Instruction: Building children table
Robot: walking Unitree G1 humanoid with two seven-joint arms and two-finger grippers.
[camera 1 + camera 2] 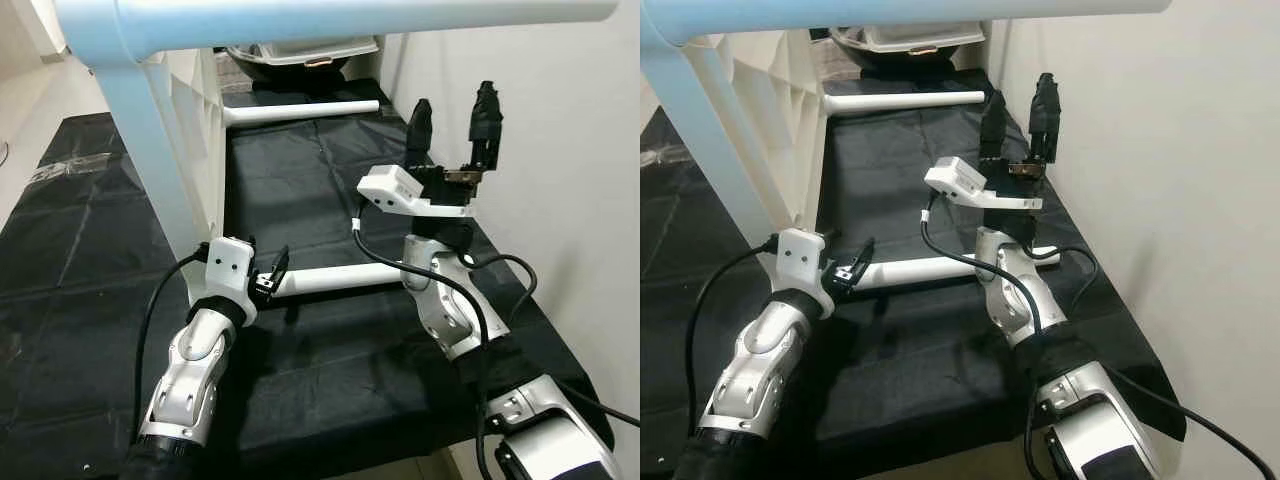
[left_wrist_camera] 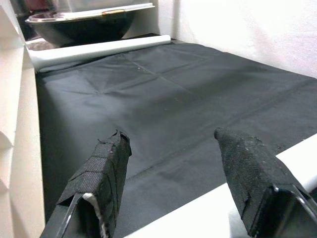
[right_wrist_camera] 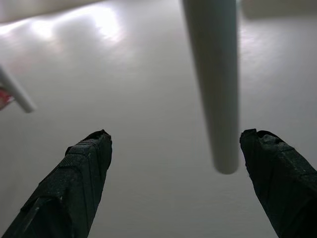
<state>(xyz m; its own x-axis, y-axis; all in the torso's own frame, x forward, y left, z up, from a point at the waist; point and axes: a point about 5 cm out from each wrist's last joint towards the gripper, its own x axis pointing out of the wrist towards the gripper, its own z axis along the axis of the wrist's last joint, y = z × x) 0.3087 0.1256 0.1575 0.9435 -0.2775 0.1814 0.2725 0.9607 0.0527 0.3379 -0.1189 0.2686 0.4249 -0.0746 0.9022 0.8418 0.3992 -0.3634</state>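
Two tools: left tool (image 1: 272, 272) low by the near leg, right tool (image 1: 455, 122) raised and pointing up.
Writing: none readable on any part.
Children table: pale blue-white plastic children table (image 1: 180, 130) tipped on its side on the black cloth table covering (image 1: 300, 190), top panel upright on the robot's left, edge ribs showing.
Legs: white round plastic legs jutting sideways from the panel; near leg (image 1: 335, 278) just above the cloth, far leg (image 1: 300, 112) further back, upper leg (image 1: 350, 15) overhead across the head views.
Left arm: silver, bent, reaching forward and down; fingers (image 2: 106, 173) spread apart, released, above the near leg close to the panel; contact with the leg cannot be told.
Right arm: silver, elbow low, forearm lifted, wrist turned upward beside the white wall (image 1: 560, 150); fingers (image 3: 74, 183) wide apart, gripping nothing, aimed up at the upper leg.
Behind: dark round bowl-shaped object (image 2: 84, 25) beyond the far leg.
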